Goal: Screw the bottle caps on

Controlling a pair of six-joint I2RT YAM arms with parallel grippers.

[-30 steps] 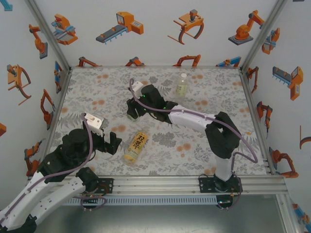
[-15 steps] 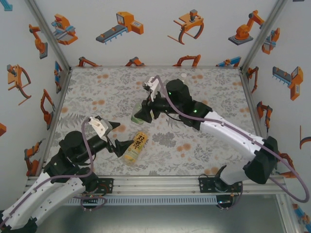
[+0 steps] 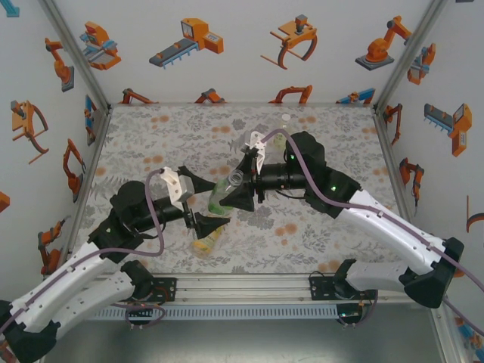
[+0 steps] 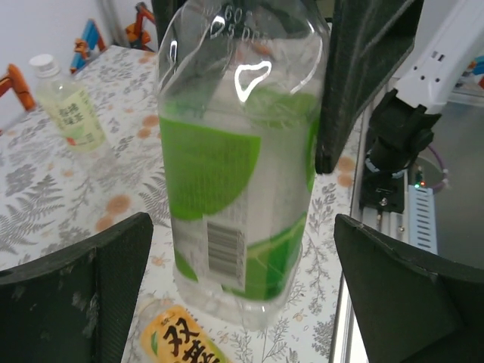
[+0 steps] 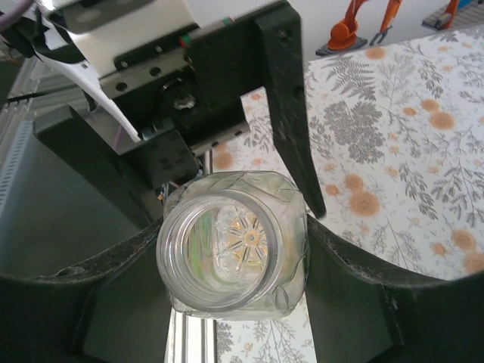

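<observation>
The uncapped clear bottle [image 3: 221, 197], green-labelled and open-mouthed, is tilted over the middle of the floral table [image 3: 151, 136], its shoulder clamped by the right gripper [image 3: 239, 185] and its base between the wide-apart jaws of the left gripper [image 3: 215, 206], at that gripper's 12 o'clock.

In dark strokes on the yellow label of the amber plastic bottle [image 4: 178, 344], low between the fingers of the left pincer [image 4: 242, 223]: the character 双, then a second cut off from view. Straight ahead of that pincer, on the green label of the clear plastic bottle [image 4: 234, 189], a barcode [image 4: 223, 248] with digits too fine to make out, and up at the shoulder raised numerals, apparently 60. Farther off to its left, on the pale yellowish white-capped bottle [image 4: 69, 110], print too small to read.
</observation>
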